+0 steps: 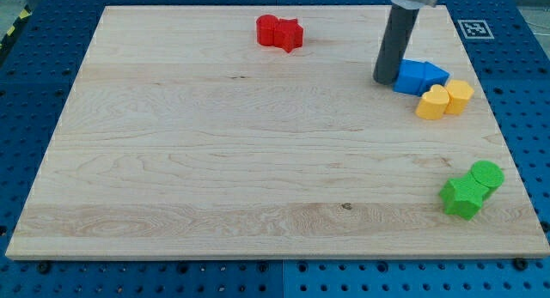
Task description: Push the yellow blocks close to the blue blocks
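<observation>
Two blue blocks (419,76) sit together at the view's upper right of the wooden board (215,161); their shapes merge and I cannot separate them clearly. A yellow heart-like block (432,102) and a yellow hexagon block (459,96) lie side by side just below and right of the blue ones, touching them. My tip (384,80) rests on the board just left of the blue blocks, close to or touching their left side. The dark rod rises from it toward the view's top.
Two red blocks (280,32) sit together near the board's top edge, left of the rod. A green star block (462,197) and a green round block (486,174) sit together at the lower right, near the board's right edge.
</observation>
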Action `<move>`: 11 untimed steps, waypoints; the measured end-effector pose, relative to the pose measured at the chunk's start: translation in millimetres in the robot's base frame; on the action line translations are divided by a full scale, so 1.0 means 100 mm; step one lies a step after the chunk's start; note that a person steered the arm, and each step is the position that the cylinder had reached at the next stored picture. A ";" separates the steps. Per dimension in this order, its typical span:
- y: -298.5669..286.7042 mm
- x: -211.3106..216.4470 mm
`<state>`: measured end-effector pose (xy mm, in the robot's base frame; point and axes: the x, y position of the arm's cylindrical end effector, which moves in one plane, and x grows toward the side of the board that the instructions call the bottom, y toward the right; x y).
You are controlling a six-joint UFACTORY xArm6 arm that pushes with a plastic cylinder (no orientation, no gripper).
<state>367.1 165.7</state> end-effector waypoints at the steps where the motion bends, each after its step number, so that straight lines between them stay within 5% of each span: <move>1: 0.15 0.00; 4: 0.05 0.12; 8: 0.14 0.94; 11: 0.51 0.92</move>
<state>458.7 217.1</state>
